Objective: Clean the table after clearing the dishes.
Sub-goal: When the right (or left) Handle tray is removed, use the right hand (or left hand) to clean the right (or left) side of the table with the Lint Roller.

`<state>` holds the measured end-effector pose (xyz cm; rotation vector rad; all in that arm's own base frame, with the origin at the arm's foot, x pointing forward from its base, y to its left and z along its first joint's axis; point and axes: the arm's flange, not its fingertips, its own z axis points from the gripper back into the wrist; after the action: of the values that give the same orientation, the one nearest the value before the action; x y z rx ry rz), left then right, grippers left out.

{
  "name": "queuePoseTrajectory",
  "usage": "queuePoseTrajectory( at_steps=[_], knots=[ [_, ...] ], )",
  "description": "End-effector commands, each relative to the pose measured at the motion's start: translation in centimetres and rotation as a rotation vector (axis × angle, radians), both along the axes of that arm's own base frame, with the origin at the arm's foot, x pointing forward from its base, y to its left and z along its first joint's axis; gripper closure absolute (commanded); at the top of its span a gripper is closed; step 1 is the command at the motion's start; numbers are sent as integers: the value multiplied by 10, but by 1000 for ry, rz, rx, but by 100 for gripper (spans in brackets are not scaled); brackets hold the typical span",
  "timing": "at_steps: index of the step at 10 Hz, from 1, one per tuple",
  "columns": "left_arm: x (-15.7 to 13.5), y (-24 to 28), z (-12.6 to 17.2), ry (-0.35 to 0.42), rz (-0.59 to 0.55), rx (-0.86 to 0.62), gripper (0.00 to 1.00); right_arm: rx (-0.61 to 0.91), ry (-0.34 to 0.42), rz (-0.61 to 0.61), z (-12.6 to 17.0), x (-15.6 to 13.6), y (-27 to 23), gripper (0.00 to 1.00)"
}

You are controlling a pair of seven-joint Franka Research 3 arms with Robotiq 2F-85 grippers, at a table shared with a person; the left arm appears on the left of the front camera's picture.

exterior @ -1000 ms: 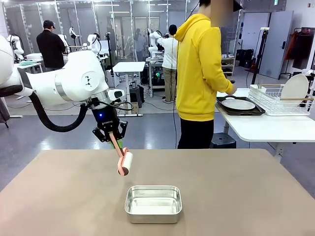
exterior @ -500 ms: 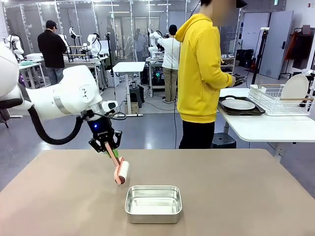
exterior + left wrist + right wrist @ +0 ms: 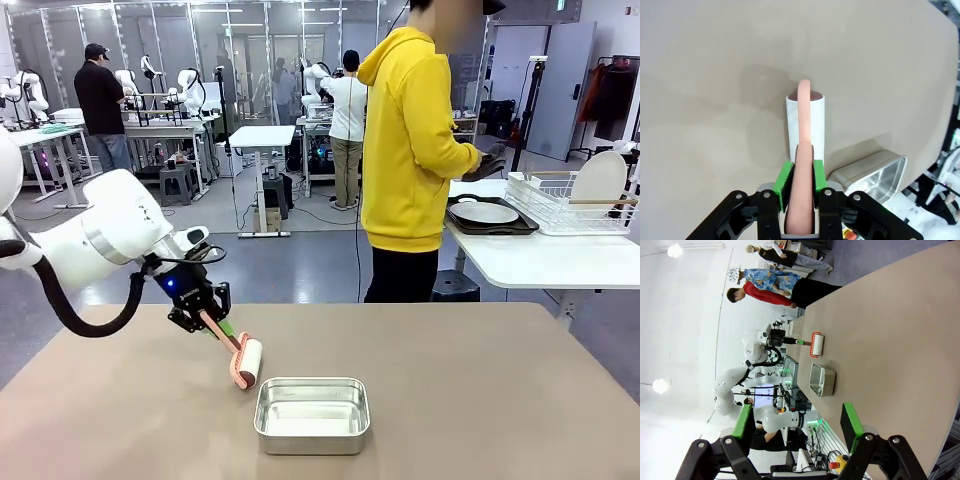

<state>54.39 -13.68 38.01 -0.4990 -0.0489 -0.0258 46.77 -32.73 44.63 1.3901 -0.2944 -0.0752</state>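
**Desk:** Front view first. What do you have?

**Op:** My left gripper is low over the tan table, left of centre, clamped on the pink handle of a lint roller. The roller's white drum is down at the tabletop, tilted. I can't confirm contact from here. A steel pan sits just right of the drum, apart from it.

**Desk:** And the dishes?

**Op:** Off the big table. One white plate lies on a dark tray on the white side table at far right. Beside it is a wire dish rack. A person in a yellow hoodie stands at that side table, turned toward it, with something dark in hand. I can't make out what.

**Desk:** Left wrist?

**Op:** Both green pads press the handle from either side. The handle arches up over the drum's end. Bare tabletop all around, and the pan's corner sits at lower right.

**Desk:** Right wrist?

**Op:** My right gripper has its fingers spread wide with nothing between them. It's looking down the length of the table. I see the roller and the pan side by side farther off.
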Motion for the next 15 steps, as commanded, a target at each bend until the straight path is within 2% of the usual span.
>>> queuePoseTrajectory(
  at_steps=[1, 4, 10, 15],
  knots=[
    [-6, 16, -14, -26, -17, -50, 78, 13, -3, -4, 3, -5, 6, 13],
    [-1, 29, -28, 7, 37, 21, 78, 13, -3, -4, 3, -5, 6, 13],
    [-4, 91, -48, -48, -50, 33, 78, 13, -3, -4, 3, -5, 6, 13],
    [-16, 160, -53, -33, 55, 23, 78, 13, -3, -4, 3, -5, 6, 13]
  ],
)
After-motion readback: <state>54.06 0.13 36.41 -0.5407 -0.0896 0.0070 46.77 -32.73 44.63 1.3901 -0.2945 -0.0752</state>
